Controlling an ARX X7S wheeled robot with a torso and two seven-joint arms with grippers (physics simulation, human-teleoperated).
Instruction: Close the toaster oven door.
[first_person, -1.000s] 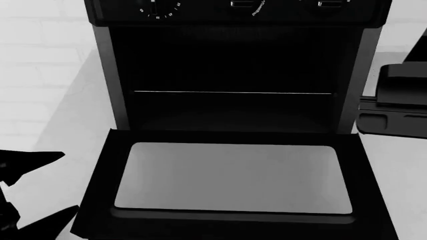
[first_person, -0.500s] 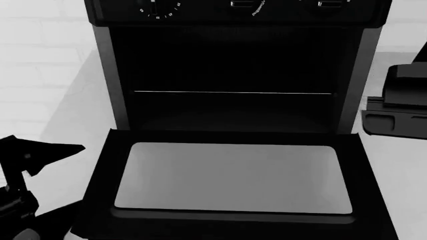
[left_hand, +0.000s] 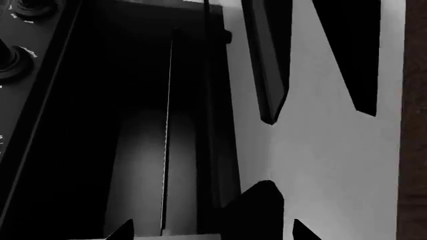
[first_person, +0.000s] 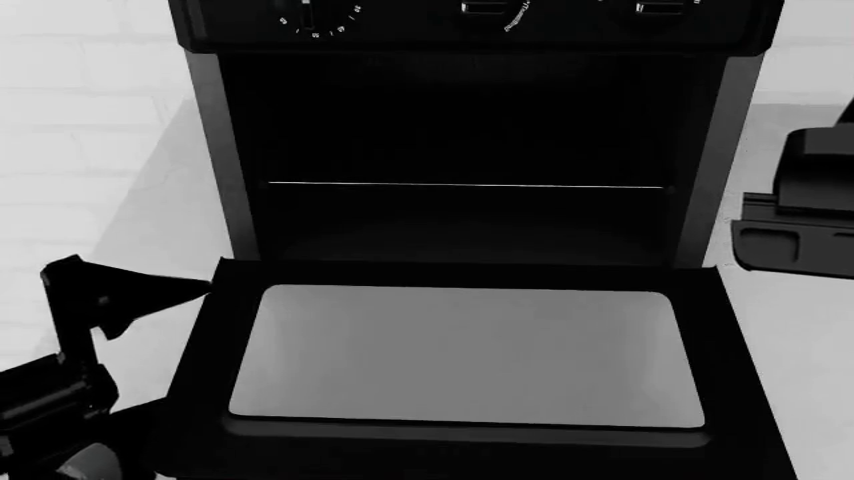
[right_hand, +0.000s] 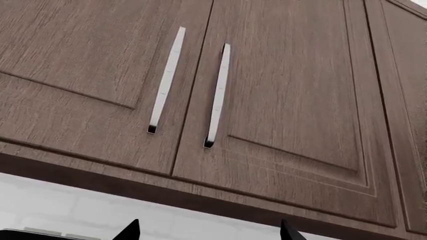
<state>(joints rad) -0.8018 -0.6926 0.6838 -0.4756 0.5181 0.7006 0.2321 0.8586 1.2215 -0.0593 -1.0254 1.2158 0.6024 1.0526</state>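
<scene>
Head view: the boxy black toaster oven (first_person: 467, 120) fills the centre, its wide black-framed glass door (first_person: 467, 355) hanging fully open and flat toward six o'clock. At eight o'clock the black left gripper (first_person: 114, 360), fingers spread apart, sits just beside the door's edge. The right gripper's fingers can't be judged; its wrist camera faces brown wooden cabinet doors (right_hand: 280, 95).

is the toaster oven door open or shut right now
Open. The toaster oven door is folded down flat in front of the toaster oven, window facing up, leaving the dark cavity and wire rack exposed.
</scene>
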